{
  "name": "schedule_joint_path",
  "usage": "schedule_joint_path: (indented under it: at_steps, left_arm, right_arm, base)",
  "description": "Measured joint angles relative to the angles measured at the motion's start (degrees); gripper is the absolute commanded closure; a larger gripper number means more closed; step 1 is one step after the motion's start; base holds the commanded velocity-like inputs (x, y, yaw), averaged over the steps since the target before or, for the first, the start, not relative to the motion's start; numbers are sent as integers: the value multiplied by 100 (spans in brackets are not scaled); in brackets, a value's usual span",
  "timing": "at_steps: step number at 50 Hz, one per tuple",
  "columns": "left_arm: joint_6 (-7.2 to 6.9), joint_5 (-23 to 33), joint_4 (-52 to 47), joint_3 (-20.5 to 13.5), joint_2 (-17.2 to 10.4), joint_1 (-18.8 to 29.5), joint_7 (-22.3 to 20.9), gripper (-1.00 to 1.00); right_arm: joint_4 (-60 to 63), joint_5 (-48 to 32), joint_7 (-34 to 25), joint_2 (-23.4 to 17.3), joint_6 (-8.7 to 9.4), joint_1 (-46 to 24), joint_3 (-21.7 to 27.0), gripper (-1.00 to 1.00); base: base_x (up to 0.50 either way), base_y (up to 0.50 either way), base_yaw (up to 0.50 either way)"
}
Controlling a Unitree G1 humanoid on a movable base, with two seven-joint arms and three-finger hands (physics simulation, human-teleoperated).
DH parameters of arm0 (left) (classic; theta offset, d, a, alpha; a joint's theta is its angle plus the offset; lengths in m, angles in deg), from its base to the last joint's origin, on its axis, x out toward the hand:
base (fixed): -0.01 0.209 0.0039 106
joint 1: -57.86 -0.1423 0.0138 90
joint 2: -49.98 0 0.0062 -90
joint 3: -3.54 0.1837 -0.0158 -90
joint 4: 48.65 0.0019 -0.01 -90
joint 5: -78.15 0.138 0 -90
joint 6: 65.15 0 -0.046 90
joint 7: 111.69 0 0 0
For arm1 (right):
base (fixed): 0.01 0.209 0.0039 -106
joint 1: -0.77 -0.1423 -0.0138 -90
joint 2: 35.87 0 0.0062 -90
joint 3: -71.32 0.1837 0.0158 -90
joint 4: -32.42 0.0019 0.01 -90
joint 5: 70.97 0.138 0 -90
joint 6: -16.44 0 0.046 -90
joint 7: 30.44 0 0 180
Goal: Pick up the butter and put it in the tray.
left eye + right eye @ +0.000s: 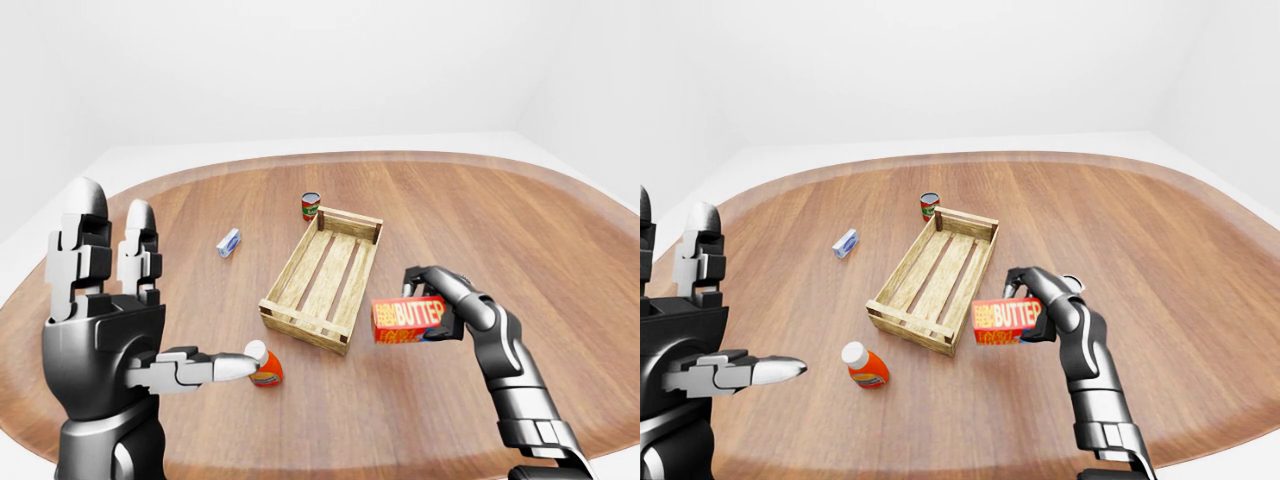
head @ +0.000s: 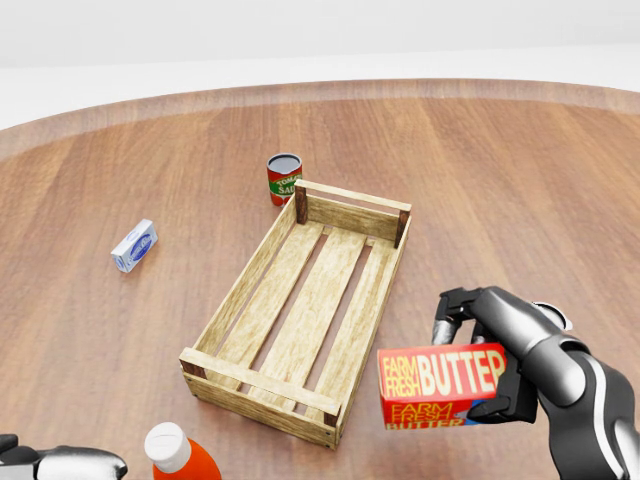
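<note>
My right hand (image 2: 478,368) is shut on the red butter box (image 2: 441,384), labelled FARM FRESH BUTTER, and holds it in the air just right of the near corner of the wooden slatted tray (image 2: 238,292). The tray lies empty at the middle of the round wooden table (image 2: 520,180). My left hand (image 1: 110,330) is raised at the left of the left-eye view, fingers spread and holding nothing.
A red-labelled can (image 2: 284,179) stands just beyond the tray's far corner. A small blue-white box (image 2: 134,245) lies to the tray's left. An orange bottle with a white cap (image 2: 178,456) stands below the tray near my left hand.
</note>
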Motion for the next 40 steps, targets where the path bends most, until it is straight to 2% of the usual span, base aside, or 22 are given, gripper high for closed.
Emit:
schedule_joint_path:
  at_steps: [10, 18, 28, 40]
  left_arm:
    - [0, -32, -16, -42, -9, 31, 12, -100]
    - [0, -22, -10, -34, -5, 25, 13, -100]
    - [0, -33, 18, -60, -19, 62, 24, -100]
    - [0, -98, -3, -136, -41, 113, 44, -100]
  right_arm:
    - [759, -453, -404, 68, 0, -192, 47, 100]
    - [915, -381, -470, 76, 1, -524, 109, 100]
    - [120, 239, 22, 36, 0, -1321, 130, 100]
    - [-1411, 1126, 999, 115, 0, -2445, 18, 100]
  base:
    - [0, 0, 0]
    - [0, 0, 0]
    - [0, 0, 0]
    - [0, 0, 0]
